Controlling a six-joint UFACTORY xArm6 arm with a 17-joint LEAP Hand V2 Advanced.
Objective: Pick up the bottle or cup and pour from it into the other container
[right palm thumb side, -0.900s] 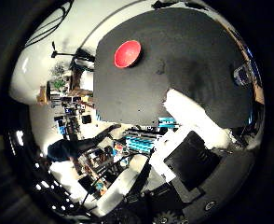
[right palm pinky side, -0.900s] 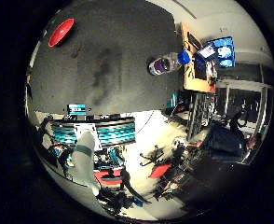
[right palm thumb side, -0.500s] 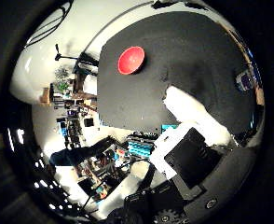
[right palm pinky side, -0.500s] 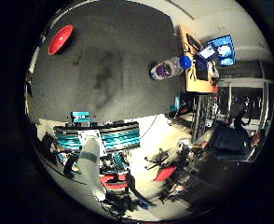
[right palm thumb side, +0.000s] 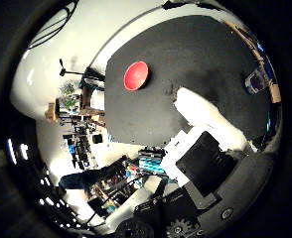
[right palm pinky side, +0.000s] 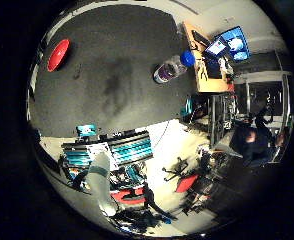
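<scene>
A clear bottle [right palm pinky side: 171, 67] with a blue cap and a purple label stands on the dark table [right palm pinky side: 112, 60] near one edge. A red bowl [right palm thumb side: 135, 76] sits on the same table, well apart from the bottle. My hand [right palm thumb side: 205, 139] hangs high above the table, far from both. One white finger [right palm thumb side: 208, 116] reaches out straight over the dark surface, and nothing lies between the fingers. Black and white parts of the hand's body fill the near side of the thumb side view.
Beside the bottle's end of the table stands a wooden desk [right palm pinky side: 207, 75] with monitors [right palm pinky side: 229, 42]. On the floor beyond the table's edge stand teal and black racks [right palm pinky side: 132, 147], a red object [right palm pinky side: 187, 182] and other clutter.
Both views have shifted, so the camera has moved. The table, bowl and bottle look a little larger. Neither the bottle nor the bowl has moved on the table.
</scene>
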